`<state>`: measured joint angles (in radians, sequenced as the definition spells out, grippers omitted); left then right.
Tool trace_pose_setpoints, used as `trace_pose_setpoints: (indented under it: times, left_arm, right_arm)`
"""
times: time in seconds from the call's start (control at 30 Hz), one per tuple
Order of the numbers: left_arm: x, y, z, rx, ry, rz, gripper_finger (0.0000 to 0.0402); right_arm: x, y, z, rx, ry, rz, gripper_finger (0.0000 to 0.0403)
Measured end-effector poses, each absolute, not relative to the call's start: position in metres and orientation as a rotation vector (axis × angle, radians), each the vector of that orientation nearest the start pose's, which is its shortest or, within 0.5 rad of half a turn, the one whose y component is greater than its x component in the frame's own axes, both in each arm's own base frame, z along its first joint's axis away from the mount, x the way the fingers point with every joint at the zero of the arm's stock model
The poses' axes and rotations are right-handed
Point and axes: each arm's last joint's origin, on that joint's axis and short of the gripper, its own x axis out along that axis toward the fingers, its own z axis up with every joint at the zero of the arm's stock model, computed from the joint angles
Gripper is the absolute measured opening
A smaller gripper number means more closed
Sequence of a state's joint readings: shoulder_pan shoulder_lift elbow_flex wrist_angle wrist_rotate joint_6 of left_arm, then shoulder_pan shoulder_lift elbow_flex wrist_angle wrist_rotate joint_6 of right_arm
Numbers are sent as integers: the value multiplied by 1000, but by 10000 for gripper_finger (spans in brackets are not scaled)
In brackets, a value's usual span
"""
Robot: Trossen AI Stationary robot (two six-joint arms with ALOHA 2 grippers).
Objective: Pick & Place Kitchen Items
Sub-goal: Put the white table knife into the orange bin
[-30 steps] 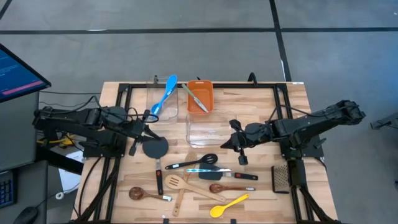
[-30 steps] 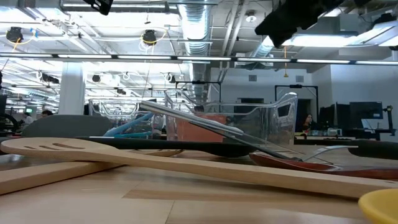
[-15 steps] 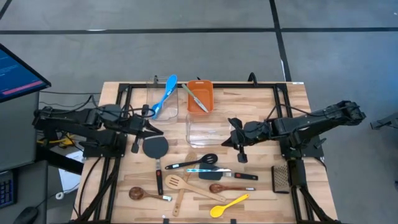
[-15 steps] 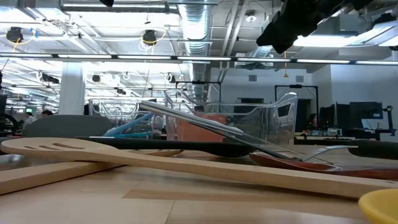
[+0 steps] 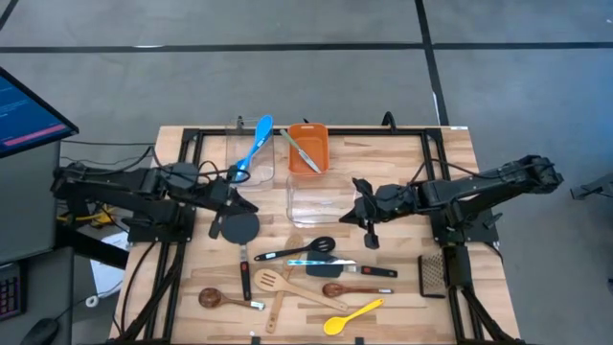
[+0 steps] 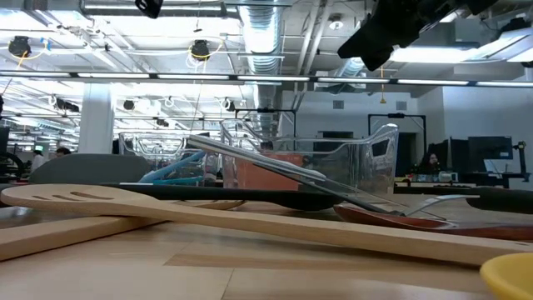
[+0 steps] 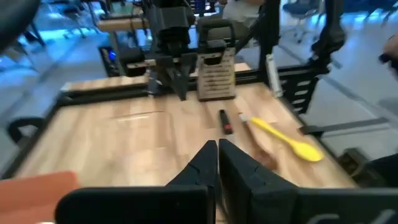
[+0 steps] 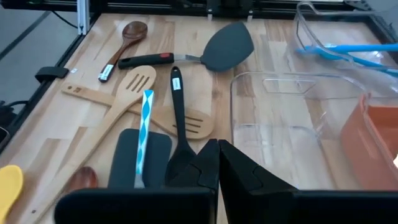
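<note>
1. The left gripper (image 5: 233, 201), fingers pressed together and empty, hangs over bare table (image 5: 450, 153) left of centre; the black turner (image 5: 239, 230) lies just in front of it.
2. A blue spoon (image 5: 255, 144) leans in the rear clear tub (image 5: 239, 172); beside it sits the orange bin (image 5: 308, 149).
3. The utensil pile (image 5: 306, 278) crowds the front edge.
4. The right gripper (image 5: 360, 213), closed on nothing, hovers beside the middle tub (image 5: 321, 206).
5. In the low view, both grippers are cut off.

no legible text, labels or numbers

Wooden table (image 5: 450, 153) under scattered utensils (image 5: 306, 273), clear tubs (image 5: 316, 199), orange bin (image 5: 308, 149)
</note>
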<state>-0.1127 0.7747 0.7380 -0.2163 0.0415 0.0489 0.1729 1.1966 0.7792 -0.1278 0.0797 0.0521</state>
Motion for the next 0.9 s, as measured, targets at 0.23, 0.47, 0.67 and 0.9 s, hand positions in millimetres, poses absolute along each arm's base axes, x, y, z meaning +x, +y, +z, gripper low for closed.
trace_pose_setpoints:
  times: [0.23, 0.47, 0.67, 0.9]
  left_arm:
    - [166, -26, 317, 31, 234, -207, 2]
    - [164, -37, 291, 42, 255, -264, 2]
    - [151, -48, 264, 48, 262, -345, 2]
    - [149, -55, 249, -11, 234, -386, 2]
  right_arm:
    - [232, 57, 270, -58, 504, 160, 0]
    - [201, 65, 290, -96, 439, 120, 0]
    - [182, 70, 295, 0, 452, 74, 0]
    - [193, 78, 291, 121, 451, 58, 0]
